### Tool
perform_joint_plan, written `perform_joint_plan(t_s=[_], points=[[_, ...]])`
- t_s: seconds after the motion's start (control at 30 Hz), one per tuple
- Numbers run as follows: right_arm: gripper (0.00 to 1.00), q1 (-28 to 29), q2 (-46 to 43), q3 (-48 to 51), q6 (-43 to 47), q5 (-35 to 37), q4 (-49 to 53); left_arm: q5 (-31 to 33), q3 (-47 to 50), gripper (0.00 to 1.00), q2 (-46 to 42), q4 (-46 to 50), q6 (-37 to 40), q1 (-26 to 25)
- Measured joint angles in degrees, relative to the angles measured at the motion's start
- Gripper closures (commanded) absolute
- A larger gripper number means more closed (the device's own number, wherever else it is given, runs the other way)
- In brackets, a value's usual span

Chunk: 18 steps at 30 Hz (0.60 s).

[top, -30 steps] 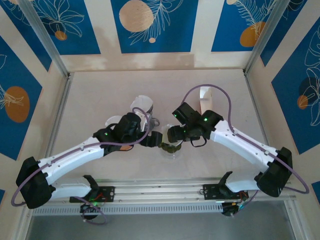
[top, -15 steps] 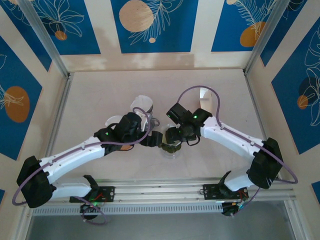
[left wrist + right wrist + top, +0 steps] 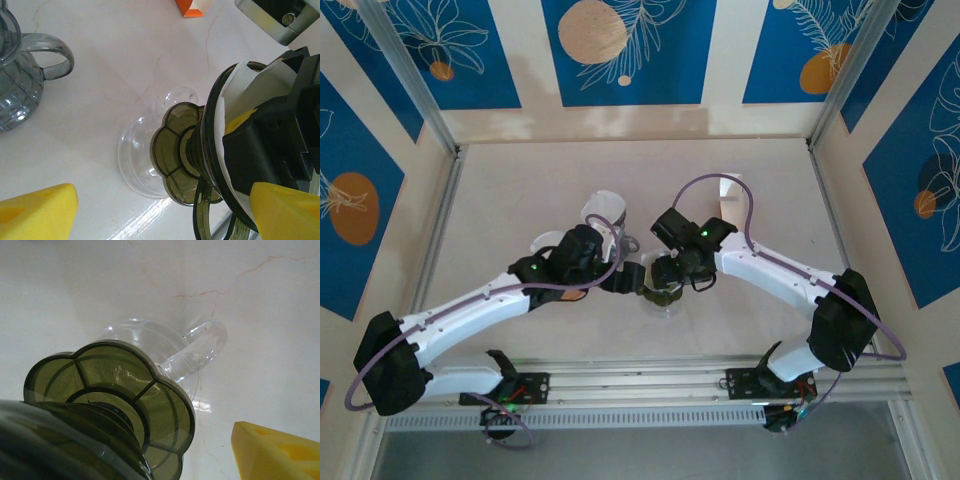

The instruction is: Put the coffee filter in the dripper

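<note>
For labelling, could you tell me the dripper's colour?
The dripper is translucent olive-green, clearest from right wrist.

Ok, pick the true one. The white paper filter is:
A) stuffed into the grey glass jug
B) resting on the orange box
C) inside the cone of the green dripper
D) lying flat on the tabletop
C: the left wrist view shows the white filter lining the inside of the green dripper, its edge curving just within the dark rim.

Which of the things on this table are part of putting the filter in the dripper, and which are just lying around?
For the job: coffee filter, dripper, clear cup under it.
Just lying about: grey glass jug, orange box.
</note>
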<state>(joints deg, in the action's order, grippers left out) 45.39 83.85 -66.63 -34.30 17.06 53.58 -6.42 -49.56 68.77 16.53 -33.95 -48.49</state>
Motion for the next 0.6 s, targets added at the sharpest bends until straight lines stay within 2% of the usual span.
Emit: perform_joint_plan(t_s=[0.4,0.5,0.6], points=[[0.26,0.02,0.33,0.17,-0.02,0.96,-0.15,-1.57,0.59,0.08,0.39,-2.64,-0.28,0.0],[0.26,0.02,0.39,0.2,-0.02,0.94,-0.15,-1.77,0.76,0.13,0.31,-2.86,-0.39,0.0],[0.26,0.02,0.39,0.2,-0.02,0.94,-0.17,-2.14,0.76,0.23,0.39,-2.91,-0.59,0.0]])
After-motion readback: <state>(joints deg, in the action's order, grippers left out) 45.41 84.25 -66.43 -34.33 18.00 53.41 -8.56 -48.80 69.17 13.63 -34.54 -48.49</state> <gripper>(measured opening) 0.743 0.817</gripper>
